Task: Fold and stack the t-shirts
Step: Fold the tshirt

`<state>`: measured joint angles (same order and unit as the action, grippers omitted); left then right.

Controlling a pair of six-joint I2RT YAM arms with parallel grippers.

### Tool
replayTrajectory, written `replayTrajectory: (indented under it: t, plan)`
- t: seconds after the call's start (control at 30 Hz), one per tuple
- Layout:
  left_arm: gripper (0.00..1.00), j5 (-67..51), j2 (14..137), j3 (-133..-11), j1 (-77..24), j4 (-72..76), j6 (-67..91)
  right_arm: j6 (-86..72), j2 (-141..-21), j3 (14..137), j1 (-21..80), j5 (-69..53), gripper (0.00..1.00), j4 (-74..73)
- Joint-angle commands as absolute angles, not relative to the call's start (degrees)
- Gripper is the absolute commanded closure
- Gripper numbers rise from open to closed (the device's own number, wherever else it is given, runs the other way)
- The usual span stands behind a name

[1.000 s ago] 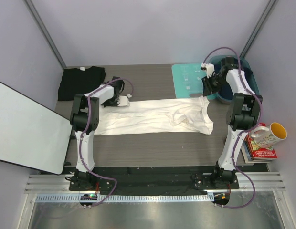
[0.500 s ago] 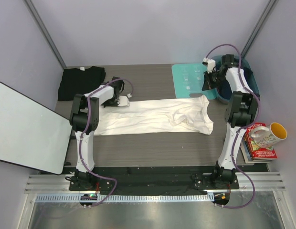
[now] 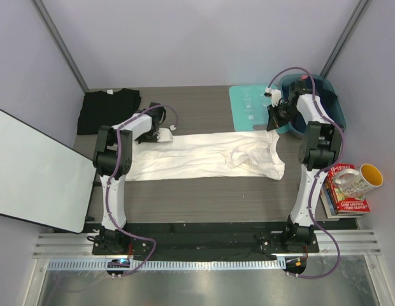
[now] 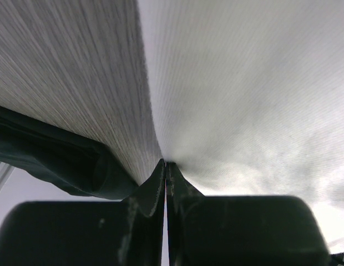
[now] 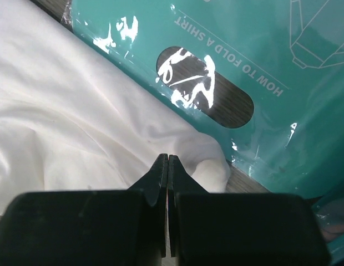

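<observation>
Shirts lie well apart on the grey table (image 3: 204, 204). The white t-shirt (image 3: 204, 156) is spread in a long band across the middle, smooth on the left and rumpled on the right. The black t-shirt (image 3: 111, 108) lies neatly folded in the far left corner.

The left gripper (image 4: 165, 163) is at the white t-shirt's far left edge with its jaws pressed together on the cloth, which fans out taut from the tips. The right gripper (image 5: 168, 157) is at the shirt's far right corner, its jaws closed and empty just above a raised fold of the white cloth. That fold lies against the near edge of the teal board (image 5: 244, 50), which is printed "HOW TO FOLD A SHIRT".

A blue bin (image 3: 331, 108) stands just right of the board. Near the right arm's base, a mug (image 3: 357, 180) rests on a stack of books (image 3: 347, 204).
</observation>
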<state>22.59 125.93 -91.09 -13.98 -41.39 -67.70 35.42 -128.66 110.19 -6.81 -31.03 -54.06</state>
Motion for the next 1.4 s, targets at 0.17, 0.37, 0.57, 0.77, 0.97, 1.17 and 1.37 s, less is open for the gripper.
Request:
replayTrajectory:
  t: [0.17,0.37,0.57,0.77,0.97,1.17,1.37]
  plan:
    - [1.00,19.07,128.41,-91.58,-13.97,-45.26,-66.36,37.44,-130.78,111.09,-6.68,-25.06,0.99,-51.59]
    - [1.00,19.25,127.97,-90.53,-13.89,-44.47,-66.45,40.34,-131.75,109.08,-6.77,-20.66,0.99,-50.72]
    - [1.00,19.16,127.18,-88.68,-13.62,-43.86,-66.27,39.73,-131.13,108.19,-6.77,-11.96,0.99,-44.04]
    - [1.00,19.34,125.95,-86.84,-13.54,-42.80,-66.09,40.17,-129.56,109.68,-6.77,-11.24,0.95,-42.54]
    - [0.95,18.90,123.58,-86.31,-13.62,-42.36,-64.60,40.86,-123.15,113.64,-6.42,-19.85,0.68,-49.65]
    - [0.49,14.86,116.82,-85.96,-14.41,-43.85,-64.25,51.92,-109.27,104.37,-0.89,-27.25,0.60,-58.27]
    - [0.00,16.43,112.15,-82.89,-16.34,-45.00,-68.46,72.21,-91.51,79.39,13.68,-19.69,0.58,-54.76]
